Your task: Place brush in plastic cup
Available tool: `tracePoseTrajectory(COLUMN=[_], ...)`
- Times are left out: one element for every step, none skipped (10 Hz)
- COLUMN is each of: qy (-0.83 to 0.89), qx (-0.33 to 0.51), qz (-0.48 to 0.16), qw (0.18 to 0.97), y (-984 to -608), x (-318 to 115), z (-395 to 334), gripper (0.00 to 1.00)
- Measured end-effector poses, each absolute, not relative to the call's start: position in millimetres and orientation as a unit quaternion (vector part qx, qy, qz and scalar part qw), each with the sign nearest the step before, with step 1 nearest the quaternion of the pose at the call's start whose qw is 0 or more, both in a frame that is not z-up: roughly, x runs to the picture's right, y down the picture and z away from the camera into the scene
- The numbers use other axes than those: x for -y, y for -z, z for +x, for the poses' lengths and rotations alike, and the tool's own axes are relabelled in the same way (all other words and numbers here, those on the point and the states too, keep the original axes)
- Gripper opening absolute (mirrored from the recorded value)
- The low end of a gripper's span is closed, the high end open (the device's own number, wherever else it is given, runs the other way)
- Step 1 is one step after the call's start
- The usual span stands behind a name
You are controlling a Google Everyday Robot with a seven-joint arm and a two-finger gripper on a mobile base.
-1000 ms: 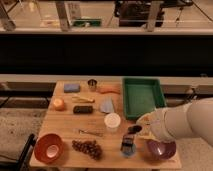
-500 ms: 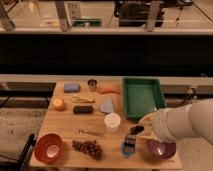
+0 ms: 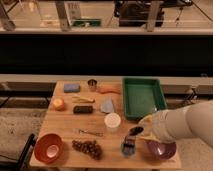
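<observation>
Matt wood table [image 3: 65, 125]; end effector [image 3: 134, 133] above plastic cup [image 3: 127, 148]

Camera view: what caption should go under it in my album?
Robot's white arm holds its pincer high above the small round light-blue plastic cup.

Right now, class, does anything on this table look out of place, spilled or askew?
No: just the tool's own fingers show in front of the plastic cup near the table's front edge. The tool is high above the cup. Nothing looks spilled.

High frontal view; end effector [image 3: 135, 131] lower-right
</observation>
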State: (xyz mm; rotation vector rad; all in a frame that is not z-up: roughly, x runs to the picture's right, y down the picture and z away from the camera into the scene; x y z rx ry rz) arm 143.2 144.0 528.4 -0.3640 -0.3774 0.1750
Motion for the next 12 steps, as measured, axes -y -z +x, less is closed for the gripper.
tracePoseTrajectory(qy=[-0.088, -0.089, -0.089, -0.090, -0.090, -0.091, -0.091, -0.091, -0.091, -0.091, -0.091, -0.091], qx=[0.186, 0.186, 0.186, 0.186, 0.186, 0.186, 0.186, 0.187, 0.187, 0.187, 0.186, 0.186], qz=[-0.181, -0.181, -0.181, -0.182, -0.182, -0.182, -0.183, -0.183, -0.183, -0.184, -0.184, -0.185], qw=[0.962, 0.962, 0.962, 0.961, 0.961, 0.961, 0.961, 0.961, 0.961, 0.961, 0.961, 0.961], y=[-531, -532, -534, -535, -535, -536, -537, -537, -538, -539, -539, -541], x=[-145, -146, -148, -149, -150, -151, -153, -154, -156, -157, -158, -159], z=[144, 144, 143, 143, 143, 143, 143, 142, 142, 142, 142, 142], gripper=[0.00, 0.00, 0.00, 0.00, 0.00, 0.00, 0.00, 0.00, 0.00, 0.00, 0.00, 0.00])
